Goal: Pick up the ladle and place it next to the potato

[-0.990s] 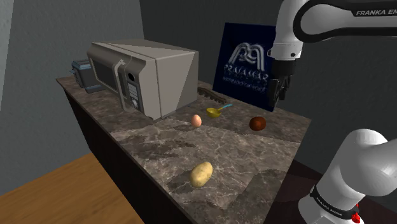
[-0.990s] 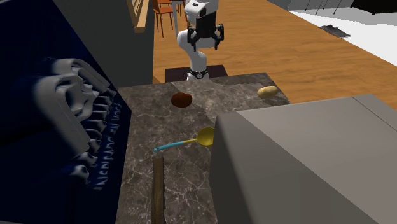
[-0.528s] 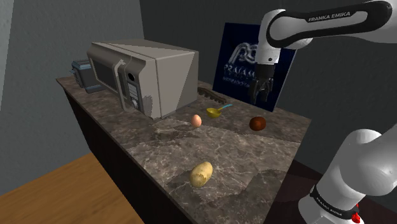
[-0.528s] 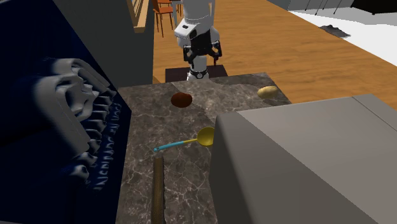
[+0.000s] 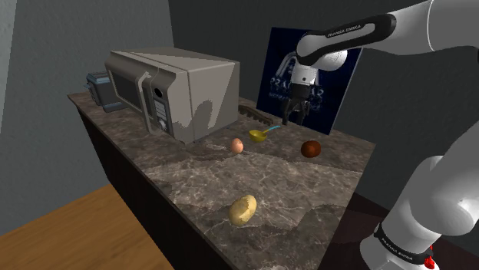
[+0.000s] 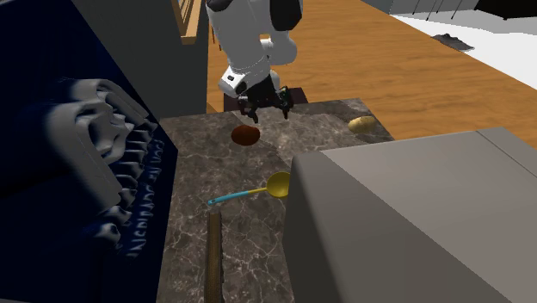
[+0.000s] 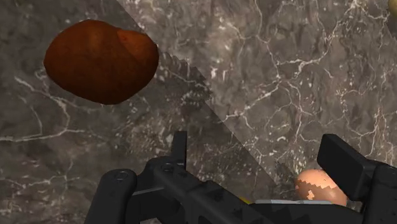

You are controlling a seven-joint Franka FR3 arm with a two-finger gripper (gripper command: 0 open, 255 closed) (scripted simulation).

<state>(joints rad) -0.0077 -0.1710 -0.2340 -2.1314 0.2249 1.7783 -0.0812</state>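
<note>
The ladle (image 5: 263, 133) has a yellow bowl and a thin blue handle. It lies on the marble counter between the microwave and the dark poster, and its bowl (image 6: 278, 184) lies clear of the microwave's side. The yellowish potato (image 5: 243, 209) rests near the counter's front edge, and it is the potato (image 6: 362, 123) at the far corner in the second exterior view. My black gripper (image 5: 294, 116) hangs above the counter, just right of the ladle's handle in the shoulder view. The gripper (image 7: 257, 156) is open with nothing between its fingers (image 7: 178, 149).
A reddish-brown round thing (image 7: 102, 60) and an egg (image 7: 320, 188) lie below the hand. The grey microwave (image 5: 173, 92) fills the counter's left part, with a toaster (image 5: 98, 90) behind it. A dark blue poster (image 5: 307, 77) stands at the back. A wooden strip (image 6: 213, 258) lies along the poster.
The arm has swung to the shoulder view's left and come lower, from beyond the counter's edge to above the brown thing near the ladle. The fingers stayed apart.
</note>
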